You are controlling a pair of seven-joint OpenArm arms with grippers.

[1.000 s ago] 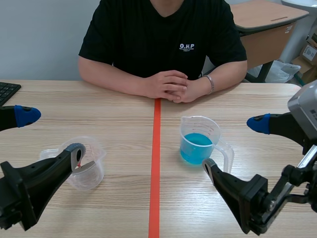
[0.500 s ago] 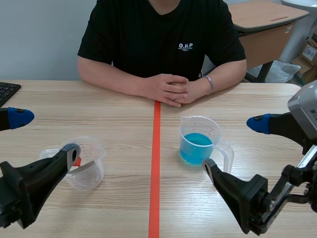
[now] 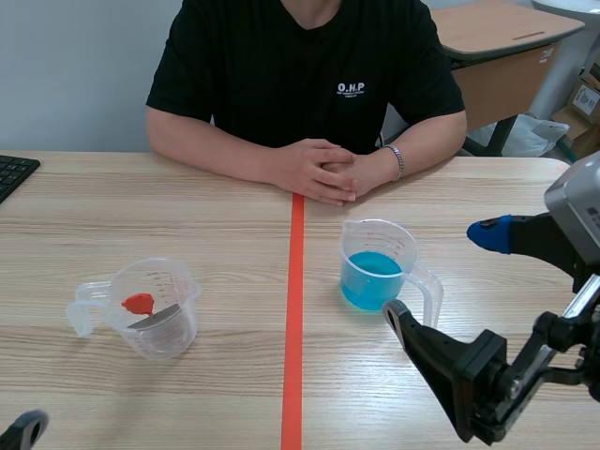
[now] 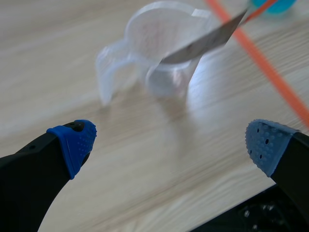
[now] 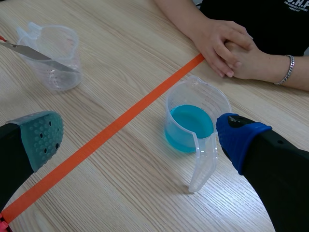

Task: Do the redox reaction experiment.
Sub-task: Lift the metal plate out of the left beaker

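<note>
A clear measuring cup [image 3: 155, 314] stands left of the tape line, with a metal blade with a red end [image 3: 141, 306] leaning inside it. A second clear cup holding blue liquid [image 3: 375, 272] stands right of the line. My left gripper [image 4: 169, 145] is open and low, well short of the clear cup [image 4: 159, 53] and the blade [image 4: 207, 41]; in the scene view only one fingertip [image 3: 23, 431] shows at the lower left corner. My right gripper [image 3: 441, 274] is open beside the blue cup's handle; in the right wrist view the blue cup [image 5: 193, 121] sits between and ahead of its fingers [image 5: 41, 135].
A person sits across the table with clasped hands [image 3: 323, 167] resting at the far end of the orange-red tape line [image 3: 293, 309]. A keyboard corner [image 3: 14, 173] lies at the far left edge. The clear cup [image 5: 53, 55] shows far off in the right wrist view.
My left arm has drawn back from the clear cup toward the near left corner, almost leaving the scene view. The blade stays in the cup. The right arm has not moved.
</note>
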